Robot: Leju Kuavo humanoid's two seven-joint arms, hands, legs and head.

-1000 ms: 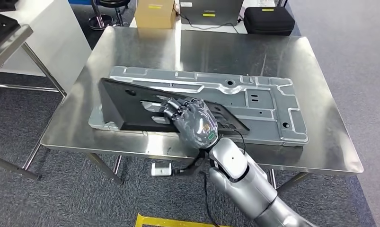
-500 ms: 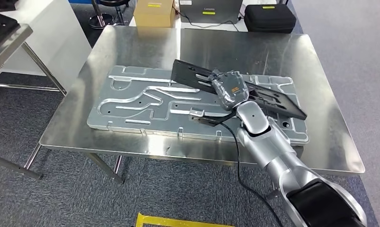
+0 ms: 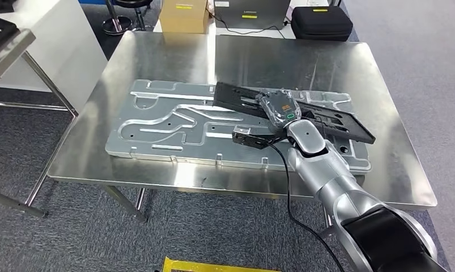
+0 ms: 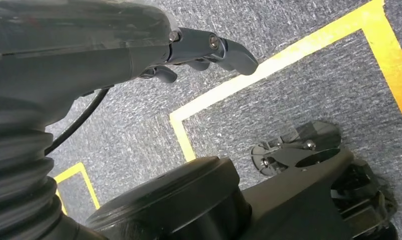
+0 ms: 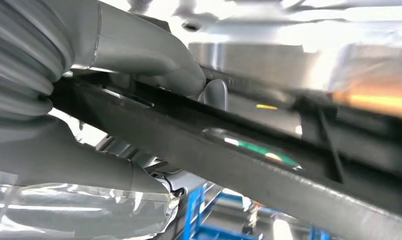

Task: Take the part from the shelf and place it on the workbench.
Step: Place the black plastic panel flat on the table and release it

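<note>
Steel workbench [image 3: 157,62], right hand [image 3: 279,107] gripping black part [image 3: 236,96] above grey panel [image 3: 157,122].

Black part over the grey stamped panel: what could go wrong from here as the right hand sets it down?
1. The right hand holds the black part near its middle, so a long end may tip on release.
2. The part sits above the ribbed grey panel, not bare workbench; it may rock or slide on the ridges.
3. The dangling cable near the table edge could snag.
</note>
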